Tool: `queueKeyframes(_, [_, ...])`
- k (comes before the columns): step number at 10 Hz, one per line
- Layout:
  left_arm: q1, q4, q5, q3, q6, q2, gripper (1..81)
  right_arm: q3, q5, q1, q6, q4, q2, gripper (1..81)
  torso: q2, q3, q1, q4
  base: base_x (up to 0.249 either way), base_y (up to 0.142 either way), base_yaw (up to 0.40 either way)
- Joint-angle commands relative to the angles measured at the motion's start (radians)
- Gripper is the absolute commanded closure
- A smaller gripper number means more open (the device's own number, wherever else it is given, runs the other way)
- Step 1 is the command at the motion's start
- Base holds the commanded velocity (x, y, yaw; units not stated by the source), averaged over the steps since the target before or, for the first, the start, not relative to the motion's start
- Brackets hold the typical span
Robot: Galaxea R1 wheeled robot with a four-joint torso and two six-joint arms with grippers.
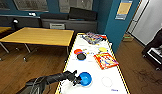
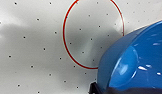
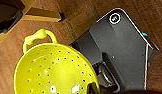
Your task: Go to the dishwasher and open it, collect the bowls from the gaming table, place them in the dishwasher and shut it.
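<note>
Here the left gripper (image 1: 79,80) grips the rim of the bright blue round bowl (image 1: 85,78) on the long white-topped gaming table (image 1: 97,85); the right one holds a perforated yellow colander (image 3: 54,72).

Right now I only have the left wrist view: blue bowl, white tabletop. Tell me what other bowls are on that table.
Observer: Two more, an orange-red bowl and a black bowl, side by side farther along the gaming table.
Operator: Name what's near the path from the blue bowl to them.
Observer: A red game box, toward the right edge.
Operator: Report the right wrist view.
Observer: A yellow colander above wooden floor.
</note>
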Motion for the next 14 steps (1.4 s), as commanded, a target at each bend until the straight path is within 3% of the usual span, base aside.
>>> queueKeyframes(1, [-0.122, 0.062, 0.095, 0.109, -0.005, -0.054, 81.1, 0.0, -0.063, 0.049, 0.005, -0.008, -0.031, 81.1, 0.0, 0.0, 0.0, 0.0, 0.0, 0.0, 0.0])
queueKeyframes(4, [-0.189, 0.096, 0.083, 0.349, -0.006, -0.19, 81.1, 0.008, -0.062, 0.044, 0.005, -0.011, -0.043, 81.1, 0.0, 0.0, 0.0, 0.0, 0.0, 0.0, 0.0])
queueKeyframes(6, [-0.216, 0.194, 0.053, 0.646, -0.004, -0.361, 81.1, 0.016, -0.062, 0.04, 0.005, -0.014, -0.056, 81.1, 0.0, 0.0, 0.0, 0.0, 0.0, 0.0, 0.0])
queueKeyframes(7, [-0.213, 0.261, 0.031, 0.778, -0.003, -0.456, 81.1, 0.023, -0.062, 0.035, 0.005, -0.014, -0.065, 81.1, 0.0, 0.0, 0.0, 0.0, 0.0, 0.0, 0.0])
queueKeyframes(9, [-0.208, 0.298, 0.018, 0.982, 0.007, -0.64, 81.1, 0.051, -0.06, 0.021, 0.002, -0.016, -0.098, 81.1, 0.0, 0.0, 0.0, 0.0, 0.0, 0.0, 0.0])
queueKeyframes(10, [-0.193, 0.33, 0.009, 1.085, 0.03, -0.735, 81.1, 0.065, -0.059, 0.014, 0.003, -0.016, -0.115, 81.1, 0.0, 0.0, 0.0, 0.0, 0.0, 0.0, 0.0])
queueKeyframes(12, [-0.094, 0.442, -0.001, 1.211, 0.055, -0.886, 81.1, 0.077, -0.047, -0.011, 0.0, -0.016, -0.137, 81.1, 0.0, 0.0, 0.0, 0.0, 0.0, 0.0, 0.0])
queueKeyframes(14, [0.046, 0.547, -0.118, 1.283, 0.055, -1.031, 81.1, 0.077, -0.045, -0.034, -0.003, -0.016, -0.152, 81.1, 0.0, 0.0, 0.0, 0.0, 0.0, 0.0, 0.0])
